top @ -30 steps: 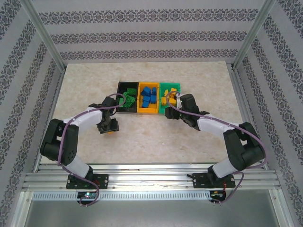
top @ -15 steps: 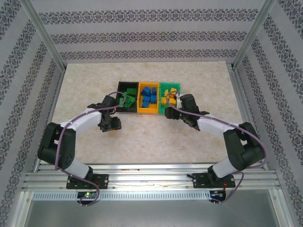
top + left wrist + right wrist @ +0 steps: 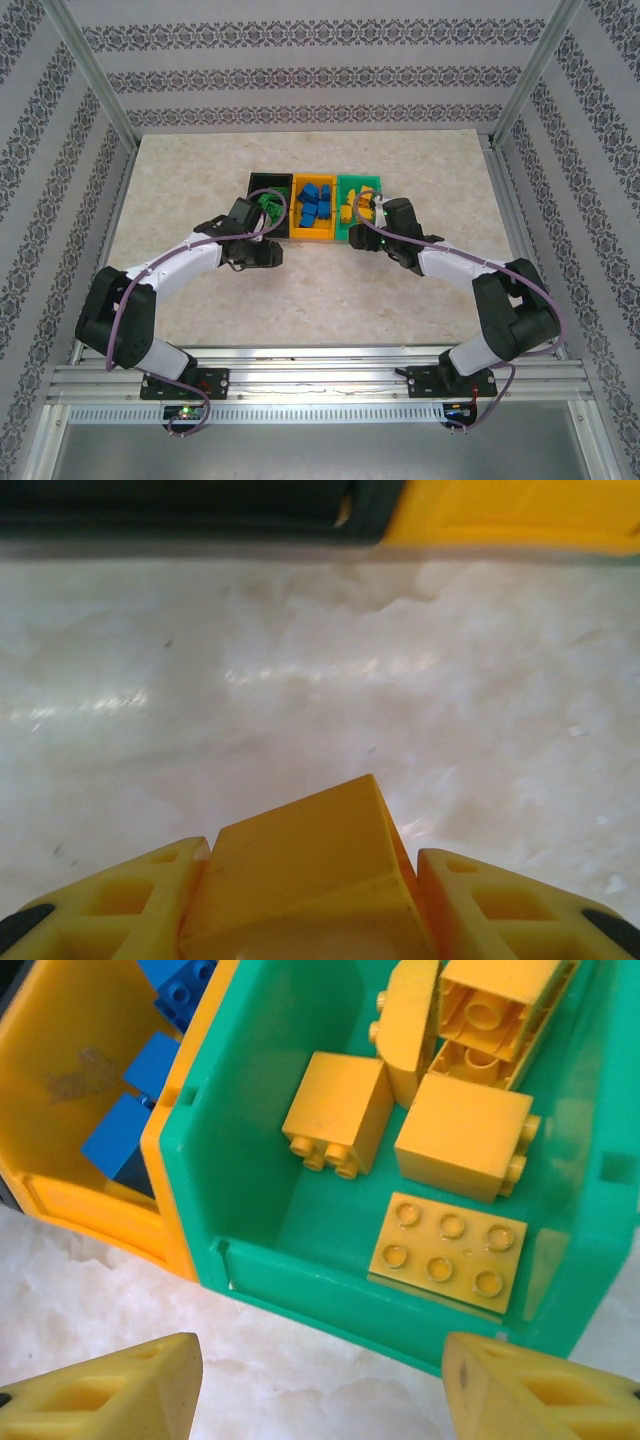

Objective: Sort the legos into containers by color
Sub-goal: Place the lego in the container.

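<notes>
left gripper [image 3: 312,865]: jaws pinching a yellow-orange sloped brick [image 3: 300,900]; it sits low over the table [image 3: 300,680], just near of the seam between the black bin [image 3: 170,505] and the yellow-orange bin [image 3: 510,510].
right gripper [image 3: 320,1355]: jaws spread with nothing between them, hovering at the near edge of the green bin [image 3: 330,1300].
bins, left to right: black holds green bricks [image 3: 270,208], yellow-orange holds blue bricks [image 3: 120,1135], green holds yellow bricks [image 3: 335,1110].
likely target: the held brick matches the lot in the green bin, so it probably belongs there, at the right end.
handling: judged light, rigid and hard plastic, not fragile, with smooth faces that could slip.
where to hold: on the two flat parallel side walls, as now; the slope would likely squirt out of the pads.
risk: the brick is small beside the fingers, so a loose squeeze may let it twist.
release: low inside the bin walls, since hard bricks bounce.
</notes>
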